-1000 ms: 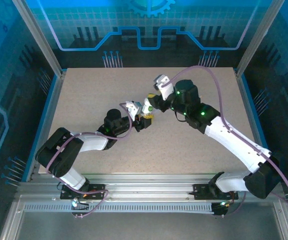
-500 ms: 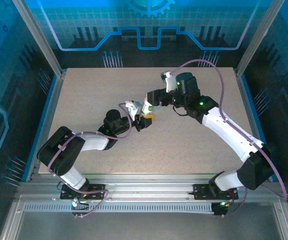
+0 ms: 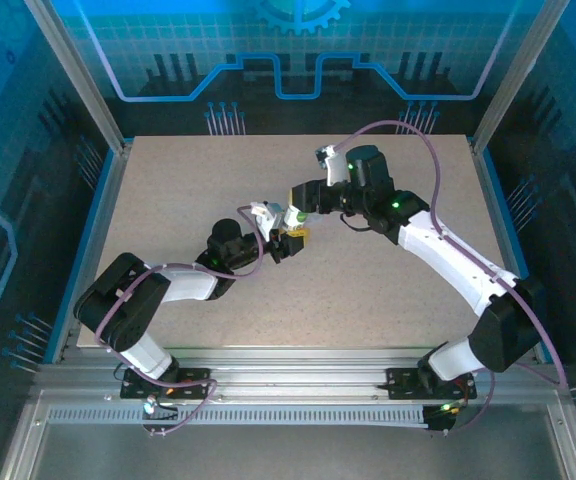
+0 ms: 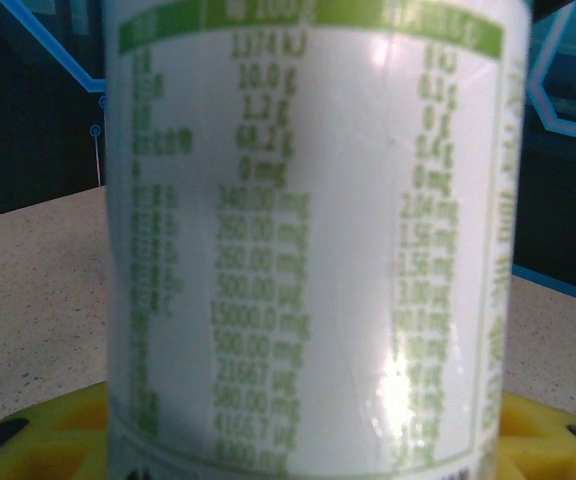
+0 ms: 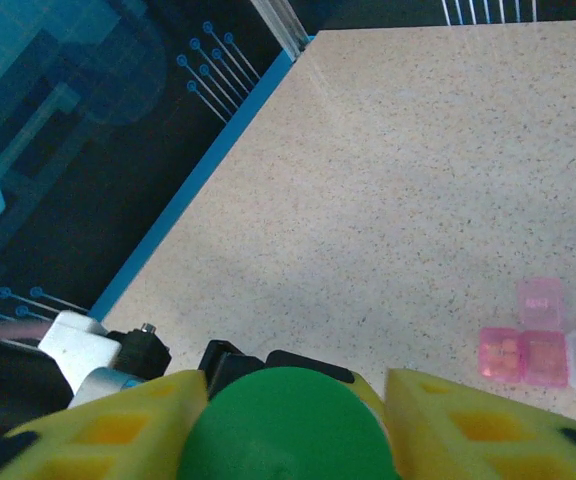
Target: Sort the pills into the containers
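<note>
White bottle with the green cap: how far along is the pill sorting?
Early, it seems. Done: the left gripper holds the white bottle. In hand: the right gripper grips its green cap, likely to open it. Left: the pink pill compartments lie on the table, unattended.

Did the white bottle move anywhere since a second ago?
No. The white bottle sits in the same spot, just as far from the far edge of the table as before.
</note>
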`<action>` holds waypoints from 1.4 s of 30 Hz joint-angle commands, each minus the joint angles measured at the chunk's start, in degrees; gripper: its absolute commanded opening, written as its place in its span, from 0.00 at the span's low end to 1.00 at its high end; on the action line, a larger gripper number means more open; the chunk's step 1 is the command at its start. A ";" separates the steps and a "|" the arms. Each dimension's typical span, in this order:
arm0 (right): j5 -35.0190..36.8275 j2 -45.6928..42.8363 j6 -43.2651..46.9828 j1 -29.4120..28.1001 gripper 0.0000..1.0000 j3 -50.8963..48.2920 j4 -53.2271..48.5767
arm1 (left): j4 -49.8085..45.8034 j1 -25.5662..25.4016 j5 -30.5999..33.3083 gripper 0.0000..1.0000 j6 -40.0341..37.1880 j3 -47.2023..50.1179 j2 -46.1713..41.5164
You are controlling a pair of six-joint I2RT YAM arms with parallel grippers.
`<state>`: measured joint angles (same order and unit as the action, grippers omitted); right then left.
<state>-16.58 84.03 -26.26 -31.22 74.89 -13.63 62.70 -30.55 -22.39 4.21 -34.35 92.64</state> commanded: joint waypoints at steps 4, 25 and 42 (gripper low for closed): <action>0.95 -1.40 2.81 -0.06 0.21 -0.89 2.75 | 1.23 -0.04 -1.74 0.00 -0.34 -0.19 -1.12; 24.57 -7.75 27.51 -5.50 0.04 -3.79 0.35 | -2.75 0.01 -3.95 0.00 0.54 -1.50 -0.73; 35.03 -7.99 35.48 -8.10 0.00 -2.86 -1.88 | -4.29 -0.29 -6.11 0.00 1.50 -2.65 0.69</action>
<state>10.90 77.43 4.43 -39.72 71.20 -13.30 57.54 -31.24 -26.02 4.62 -35.94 92.99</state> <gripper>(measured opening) 0.300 0.505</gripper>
